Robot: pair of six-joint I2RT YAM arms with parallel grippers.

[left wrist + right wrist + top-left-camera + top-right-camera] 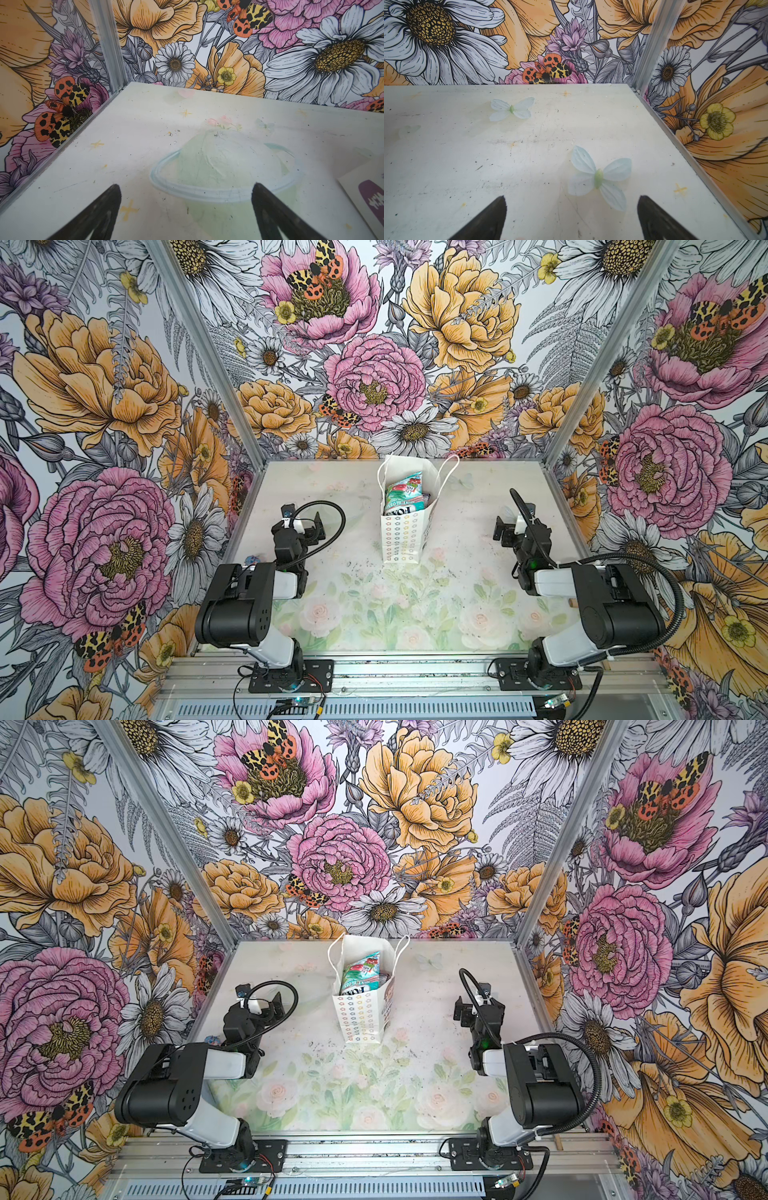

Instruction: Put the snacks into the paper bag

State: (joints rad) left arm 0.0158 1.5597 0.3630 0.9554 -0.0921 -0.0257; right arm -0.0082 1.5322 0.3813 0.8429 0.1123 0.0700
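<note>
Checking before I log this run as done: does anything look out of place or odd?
Nothing spilled: the snacks sit inside the upright paper bag. Nothing odd either: the cup shape just ahead of the open left gripper is only a picture printed on the table mat.

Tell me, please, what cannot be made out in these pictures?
Snacks count: in both top views, the paper bag hides all but the top packets.
Small blue object: in a top view, the left arm covers most of it.
Tan wooden tip: in a top view, the right arm hides the rest.
</note>
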